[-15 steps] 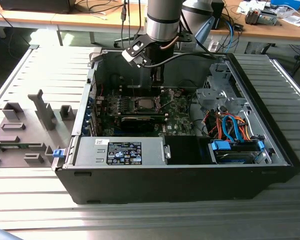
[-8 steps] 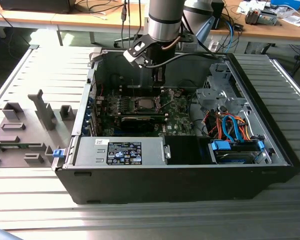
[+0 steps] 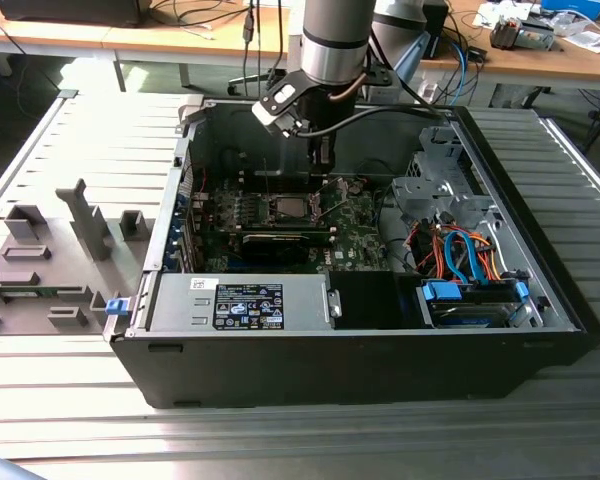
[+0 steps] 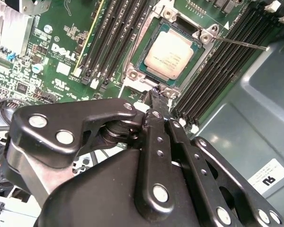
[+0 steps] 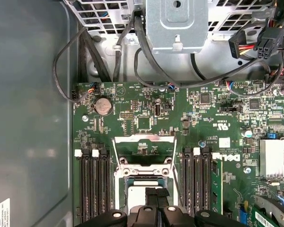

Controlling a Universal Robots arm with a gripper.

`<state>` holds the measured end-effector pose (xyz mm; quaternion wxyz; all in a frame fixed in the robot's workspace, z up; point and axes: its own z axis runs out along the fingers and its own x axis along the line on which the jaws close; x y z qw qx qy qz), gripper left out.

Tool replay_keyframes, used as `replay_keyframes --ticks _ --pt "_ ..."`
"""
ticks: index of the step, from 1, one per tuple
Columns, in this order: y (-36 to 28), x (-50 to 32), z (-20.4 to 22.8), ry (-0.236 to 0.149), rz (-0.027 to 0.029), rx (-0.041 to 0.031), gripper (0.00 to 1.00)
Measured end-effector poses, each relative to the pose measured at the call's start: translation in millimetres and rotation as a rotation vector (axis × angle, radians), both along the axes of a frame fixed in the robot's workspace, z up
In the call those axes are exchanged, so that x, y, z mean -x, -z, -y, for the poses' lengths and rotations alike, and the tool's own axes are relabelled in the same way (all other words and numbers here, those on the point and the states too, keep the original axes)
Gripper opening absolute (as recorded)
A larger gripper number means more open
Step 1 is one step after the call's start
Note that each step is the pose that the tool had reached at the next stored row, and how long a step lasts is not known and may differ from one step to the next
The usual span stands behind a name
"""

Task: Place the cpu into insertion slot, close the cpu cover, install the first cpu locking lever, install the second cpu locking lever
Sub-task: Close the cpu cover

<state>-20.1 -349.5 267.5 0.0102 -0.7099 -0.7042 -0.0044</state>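
The cpu point(image 4: 172, 52) lies flat in the insertion slot point(image 4: 132, 61), its silver top uncovered; it is also seen in the first wrist view point(image 5: 135, 196). The cpu cover point(image 5: 144, 140) appears swung up, standing at the far edge of the slot. A thin locking lever point(image 4: 241, 43) sticks out from one corner of the slot over the memory slots. My gripper point(image 4: 155, 94) hovers right at the slot's rim with its fingers together and nothing between them. In the exterior view the gripper point(image 3: 323, 165) hangs inside the case, just to the exterior view's right of the slot point(image 3: 283, 209).
The open black computer case point(image 3: 280, 350) surrounds the green board point(image 5: 208, 118). Black memory slots point(image 5: 92, 184) flank the socket. A metal drive cage point(image 3: 435, 185) and coloured cables point(image 3: 460, 255) sit at the exterior view's right. Grey fixtures point(image 3: 80, 220) stand on the table at its left.
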Motion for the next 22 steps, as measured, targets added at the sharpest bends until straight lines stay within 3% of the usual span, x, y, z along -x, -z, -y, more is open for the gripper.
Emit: replay_keyframes --ticks 12,22 --pt "0.1 -6.7 5.7 0.0 -0.0017 -0.0002 0.11" --pt "0.0 -17.1 6.5 0.0 -0.0082 0.0 0.11"
